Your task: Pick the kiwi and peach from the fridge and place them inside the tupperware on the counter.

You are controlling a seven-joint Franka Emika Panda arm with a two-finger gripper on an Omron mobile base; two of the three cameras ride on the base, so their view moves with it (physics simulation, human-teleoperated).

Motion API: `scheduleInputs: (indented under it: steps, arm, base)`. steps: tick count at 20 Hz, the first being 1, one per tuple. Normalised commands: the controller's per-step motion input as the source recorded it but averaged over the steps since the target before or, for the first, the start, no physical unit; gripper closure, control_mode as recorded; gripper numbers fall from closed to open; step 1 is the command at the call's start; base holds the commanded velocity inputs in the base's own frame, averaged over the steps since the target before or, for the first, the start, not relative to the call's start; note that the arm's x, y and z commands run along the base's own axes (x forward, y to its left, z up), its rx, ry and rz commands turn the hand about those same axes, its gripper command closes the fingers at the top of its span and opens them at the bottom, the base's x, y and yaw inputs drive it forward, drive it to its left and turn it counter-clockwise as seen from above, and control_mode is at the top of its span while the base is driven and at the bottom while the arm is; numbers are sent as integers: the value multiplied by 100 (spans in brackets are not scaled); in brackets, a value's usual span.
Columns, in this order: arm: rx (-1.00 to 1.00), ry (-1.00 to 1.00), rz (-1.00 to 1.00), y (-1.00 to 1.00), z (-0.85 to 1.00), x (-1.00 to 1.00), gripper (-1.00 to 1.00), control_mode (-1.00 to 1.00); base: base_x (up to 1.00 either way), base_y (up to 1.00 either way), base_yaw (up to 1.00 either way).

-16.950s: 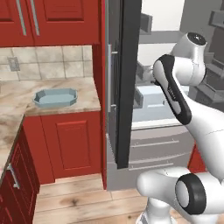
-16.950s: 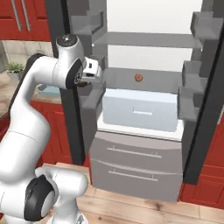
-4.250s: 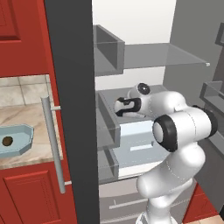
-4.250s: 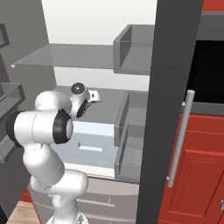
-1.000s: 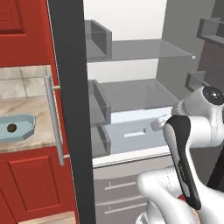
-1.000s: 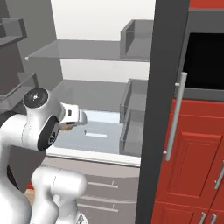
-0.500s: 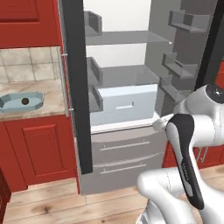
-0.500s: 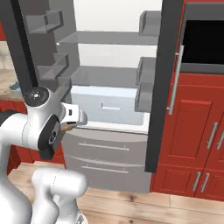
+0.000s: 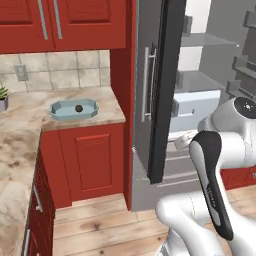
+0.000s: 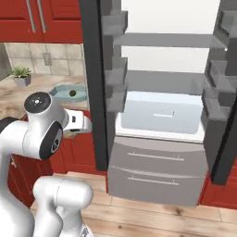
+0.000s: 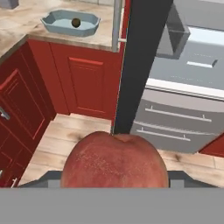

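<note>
Pincer (image 11: 114, 186) jaws grip the round orange-red peach (image 11: 114, 161), now carried clear of the dark grey fridge (image 9: 162, 85) as the base swung away. Next: the light blue-grey octagonal tupperware (image 11: 52, 25) on the beige marble worktop (image 9: 20, 125), small dark brown kiwi (image 11: 76, 22) already inside.

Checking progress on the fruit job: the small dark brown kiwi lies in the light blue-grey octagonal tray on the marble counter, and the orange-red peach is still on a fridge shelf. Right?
Not quite. The small dark brown kiwi does lie in the light blue-grey octagonal tray on the beige marble counter, but the orange-red peach is off the shelf: the hand view shows it held between the fingers, outside the fridge.
</note>
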Motion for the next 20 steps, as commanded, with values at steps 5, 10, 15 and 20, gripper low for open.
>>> scheduleInputs:
  steps: [5, 10, 15, 20]
  arm:
    - [0, 0, 0, 0, 0, 0, 100, 100]
    - [0, 0, 0, 0, 0, 0, 100, 100]
    - [0, 0, 0, 0, 0, 0, 100, 100]
    - [0, 0, 0, 0, 0, 0, 100, 100]
  base:
    - [38, 98, 0]
    - [74, 52, 0]
    - [92, 1, 0]
    - [100, 20, 0]
